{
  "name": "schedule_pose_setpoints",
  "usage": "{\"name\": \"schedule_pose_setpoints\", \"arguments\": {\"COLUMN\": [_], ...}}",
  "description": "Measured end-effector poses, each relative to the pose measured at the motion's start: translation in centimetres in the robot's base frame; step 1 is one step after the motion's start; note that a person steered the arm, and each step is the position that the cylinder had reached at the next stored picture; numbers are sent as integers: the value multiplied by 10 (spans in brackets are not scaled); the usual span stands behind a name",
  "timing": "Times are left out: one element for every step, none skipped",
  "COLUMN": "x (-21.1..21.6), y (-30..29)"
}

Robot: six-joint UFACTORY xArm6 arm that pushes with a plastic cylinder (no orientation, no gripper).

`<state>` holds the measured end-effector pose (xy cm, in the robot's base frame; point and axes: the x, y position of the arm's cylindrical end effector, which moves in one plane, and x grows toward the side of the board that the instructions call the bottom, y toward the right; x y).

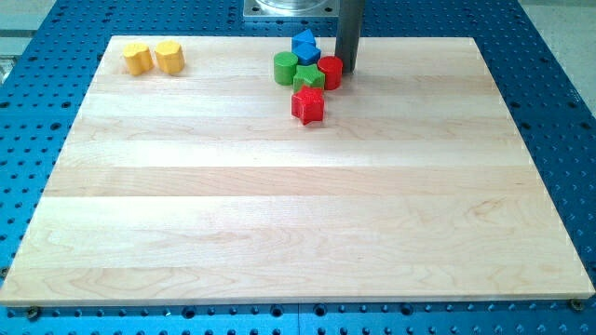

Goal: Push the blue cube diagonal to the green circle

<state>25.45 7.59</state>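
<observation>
Standing at the far edge of the scene, my tip (347, 71), the end effector here, is a plain dark rod with no parts to spread or pinch; its lower end sits just right of the red cylinder (330, 71) and right of the blue cube (304, 46), close to both, though whether it touches the cylinder I cannot tell.

Largest is the blue perforated base (559, 112) that surrounds everything. On it lies the pale wooden tabletop (298, 214), which carries all the blocks along its far side.

The cluster at far centre comes next. The blue cube is its second-farthest piece, just behind the green circle (285, 67) and slightly to its right, the two looking in contact. A green star-like block (308, 78) sits between the green circle and the red cylinder. A red star-like block (307, 105) lies nearest, just in front of the green one.

Well apart at far left, two yellow blocks sit side by side: one (138, 58) on the left, the other (169, 56) beside it.
</observation>
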Motion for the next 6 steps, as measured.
{"name": "schedule_pose_setpoints", "arguments": {"x": [-44, -44, -44, -59, -60, -60], "y": [-8, -54, -87, -93, -132, -246]}}
